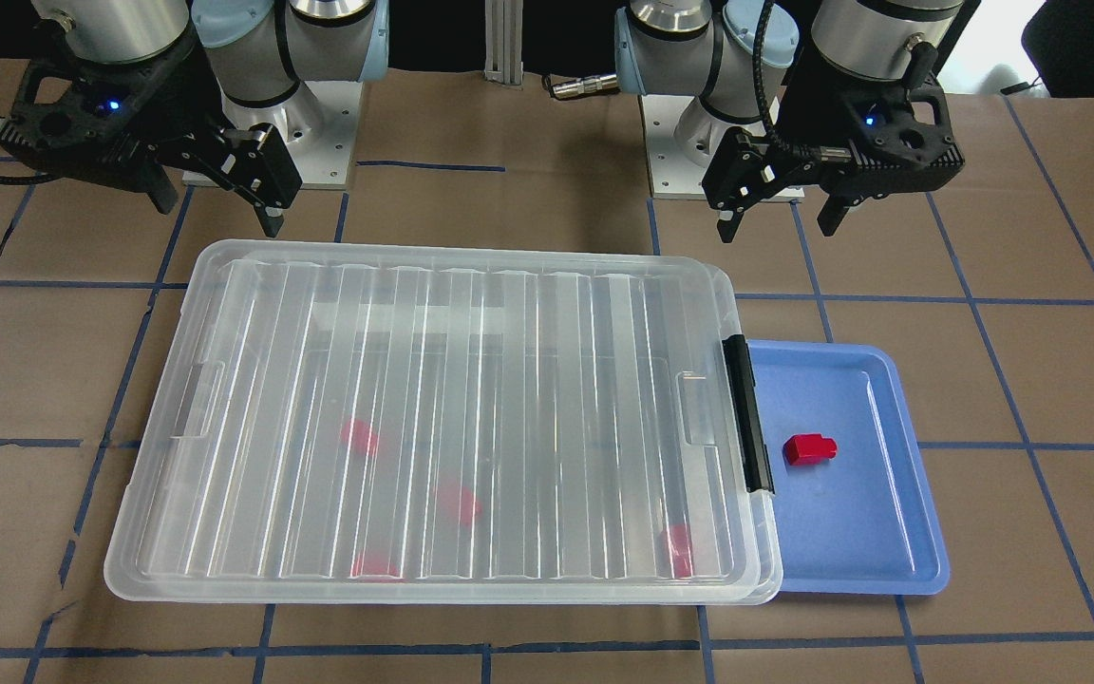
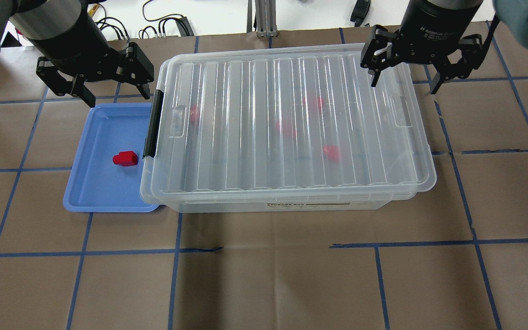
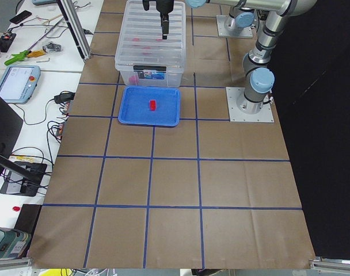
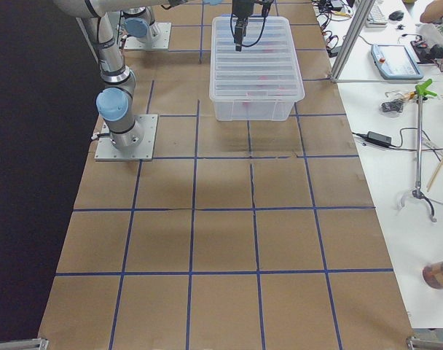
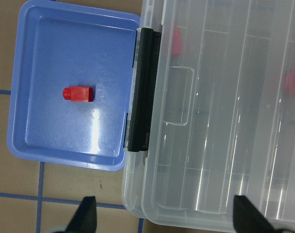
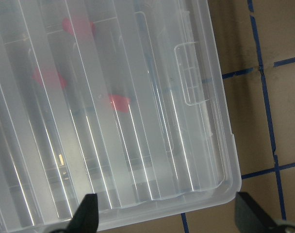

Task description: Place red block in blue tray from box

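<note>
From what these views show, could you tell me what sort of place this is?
Probably a robotics lab workcell: a left arm and right arm bolted to a table gridded with blue tape, beside a bench holding a teach pendant.

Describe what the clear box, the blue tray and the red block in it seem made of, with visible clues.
The box: likely translucent plastic; blocks inside show blurred through its ribbed lid. The blue tray: probably moulded plastic, glossy; glare streaks its floor. The red block: seemingly hard plastic; crisp edges.
</note>
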Controlling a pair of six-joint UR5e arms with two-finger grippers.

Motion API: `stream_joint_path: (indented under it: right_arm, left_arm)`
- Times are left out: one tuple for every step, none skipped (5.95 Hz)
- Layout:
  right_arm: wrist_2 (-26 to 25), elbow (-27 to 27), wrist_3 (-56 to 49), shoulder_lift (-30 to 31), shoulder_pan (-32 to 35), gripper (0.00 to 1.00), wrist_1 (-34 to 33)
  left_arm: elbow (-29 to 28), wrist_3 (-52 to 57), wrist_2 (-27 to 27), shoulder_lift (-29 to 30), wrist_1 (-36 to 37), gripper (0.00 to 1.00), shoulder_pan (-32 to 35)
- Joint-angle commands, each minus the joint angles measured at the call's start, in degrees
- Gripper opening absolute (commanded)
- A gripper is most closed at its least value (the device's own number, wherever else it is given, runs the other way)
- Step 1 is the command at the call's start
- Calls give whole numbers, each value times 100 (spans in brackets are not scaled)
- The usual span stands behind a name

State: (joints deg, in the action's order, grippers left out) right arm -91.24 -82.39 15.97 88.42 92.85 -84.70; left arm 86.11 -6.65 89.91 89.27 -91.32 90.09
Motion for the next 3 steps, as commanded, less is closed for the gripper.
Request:
stream_joint_path:
  right_arm:
    - [1,-5,3,-9,13,100,-3]
    - [1,-14,3,-9,13,100,-20]
    - [1,-40,3,-18,13,100,-38]
  left_arm:
    - [3,15,-8,-6,0,98,0]
    - [3,15,0,-6,0,98,0]
    - [3,23,-8,-6,0,98,0]
